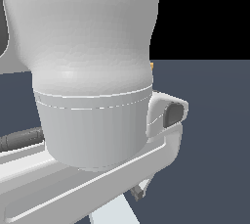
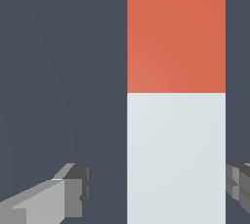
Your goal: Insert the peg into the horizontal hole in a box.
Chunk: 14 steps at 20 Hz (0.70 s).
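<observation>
In your wrist view the peg (image 2: 176,99) fills a broad band running the whole height of the frame, its red-orange part above the pale grey-white part. The gripper (image 2: 158,189) stands wide open: one finger (image 2: 73,191) sits apart from the peg with dark floor between them, the other finger (image 2: 239,184) is just beside the peg's far edge, and nothing is held. Your exterior view is mostly blocked by the white arm (image 1: 88,71); a sliver of pale bar (image 1: 114,211) shows at the lower edge.
</observation>
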Motion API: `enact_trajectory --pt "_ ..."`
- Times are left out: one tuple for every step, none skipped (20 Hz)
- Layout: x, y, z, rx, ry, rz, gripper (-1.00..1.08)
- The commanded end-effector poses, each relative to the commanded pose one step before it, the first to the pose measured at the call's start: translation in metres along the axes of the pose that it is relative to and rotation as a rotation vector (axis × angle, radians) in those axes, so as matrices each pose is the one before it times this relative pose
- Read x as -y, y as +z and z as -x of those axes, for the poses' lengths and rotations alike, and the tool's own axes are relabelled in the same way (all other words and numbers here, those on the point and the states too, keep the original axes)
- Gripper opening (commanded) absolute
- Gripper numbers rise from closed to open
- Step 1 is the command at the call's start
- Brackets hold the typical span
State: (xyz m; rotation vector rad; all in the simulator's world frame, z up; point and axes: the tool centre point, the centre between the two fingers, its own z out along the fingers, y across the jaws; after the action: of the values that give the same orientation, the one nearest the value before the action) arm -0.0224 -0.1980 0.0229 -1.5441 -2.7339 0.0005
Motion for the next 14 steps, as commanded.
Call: enact_trajectory --pt "-0.00089 0.00307 0.00094 0.00137 -0.00042 0.00114 1.00" --pt "-0.00009 0.00012 0.00011 0.00000 0.00000 0.00000 1.00" --pt "0.00000 0.00000 0.00000 0.00000 0.00000 0.00000 -1.00" --pt "0.00000 0.00000 0.00000 0.00000 0.00000 0.00000 -1.00" --pt "0.00000 0.00000 0.00000 0.00000 0.00000 0.00000 -1.00" --pt "0.00000 0.00000 0.00000 0.00000 0.00000 0.00000 -1.00" --pt "0.00000 0.00000 0.00000 0.00000 0.00000 0.00000 -1.00" --pt "0.00000 0.00000 0.00000 0.00000 0.00000 0.00000 -1.00" --pt "0.00000 0.00000 0.00000 0.00000 0.00000 0.00000 -1.00" --pt "0.00000 0.00000 0.00000 0.00000 0.00000 0.00000 -1.00" --pt "0.00000 0.00000 0.00000 0.00000 0.00000 0.00000 -1.00" --pt "0.00000 0.00000 0.00000 0.00000 0.00000 0.00000 -1.00" --pt "-0.00023 -0.00009 -0.00044 -0.00068 -0.00010 0.00001 -1.00" --pt "-0.00004 -0.00008 -0.00019 0.00005 0.00049 0.00000 -1.00"
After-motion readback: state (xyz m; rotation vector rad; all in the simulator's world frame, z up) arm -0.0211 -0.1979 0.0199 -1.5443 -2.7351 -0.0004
